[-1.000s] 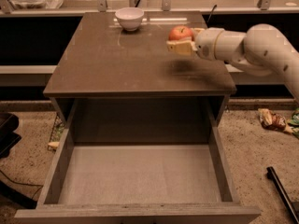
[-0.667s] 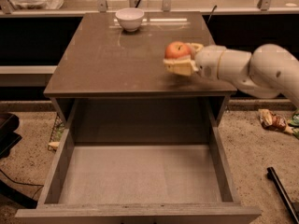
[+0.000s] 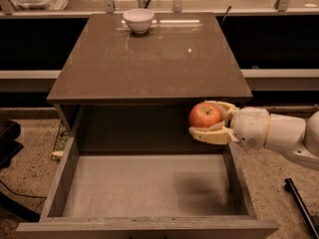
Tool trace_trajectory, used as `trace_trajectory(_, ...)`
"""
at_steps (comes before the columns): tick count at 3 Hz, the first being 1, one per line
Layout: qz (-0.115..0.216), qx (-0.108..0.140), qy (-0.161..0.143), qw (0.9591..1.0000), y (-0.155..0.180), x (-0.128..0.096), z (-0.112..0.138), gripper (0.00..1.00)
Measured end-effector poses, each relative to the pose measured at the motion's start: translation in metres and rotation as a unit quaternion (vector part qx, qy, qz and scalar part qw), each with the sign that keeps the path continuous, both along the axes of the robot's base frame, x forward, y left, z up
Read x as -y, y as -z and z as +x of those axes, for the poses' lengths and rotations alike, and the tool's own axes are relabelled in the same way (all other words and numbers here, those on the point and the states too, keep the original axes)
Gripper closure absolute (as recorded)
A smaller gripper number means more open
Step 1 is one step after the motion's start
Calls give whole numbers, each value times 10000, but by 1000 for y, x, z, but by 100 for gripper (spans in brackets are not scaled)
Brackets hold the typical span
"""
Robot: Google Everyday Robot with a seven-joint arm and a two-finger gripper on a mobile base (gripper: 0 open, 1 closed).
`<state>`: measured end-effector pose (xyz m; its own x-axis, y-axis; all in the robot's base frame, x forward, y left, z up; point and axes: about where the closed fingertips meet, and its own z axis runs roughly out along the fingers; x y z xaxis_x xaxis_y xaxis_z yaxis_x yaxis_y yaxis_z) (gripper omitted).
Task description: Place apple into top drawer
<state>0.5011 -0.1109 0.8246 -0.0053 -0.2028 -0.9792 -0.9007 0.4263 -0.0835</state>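
The red-orange apple (image 3: pixel 205 115) is held between the fingers of my gripper (image 3: pixel 211 121), which reaches in from the right on a white arm. The gripper is shut on the apple and holds it in the air over the right rear part of the open top drawer (image 3: pixel 149 185), just below the cabinet top's front edge. The drawer is pulled fully out, its pale grey floor bare, with the apple's shadow on the right side of the floor.
A white bowl (image 3: pixel 138 20) stands at the back of the brown cabinet top (image 3: pixel 149 59). A dark rod (image 3: pixel 301 205) lies on the speckled floor at the right. A dark object (image 3: pixel 7 138) sits at the left edge.
My gripper has carried the apple off the cabinet top, toward the front and down, so that it now hangs over the open drawer.
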Motion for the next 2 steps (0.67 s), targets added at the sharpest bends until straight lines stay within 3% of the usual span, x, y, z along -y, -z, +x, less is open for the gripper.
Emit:
trace_trajectory(1,2,5,-19,10000,-1,-6,4,100)
trace_trajectory(2,-139,-48,-245,9996,24,-38,10,100)
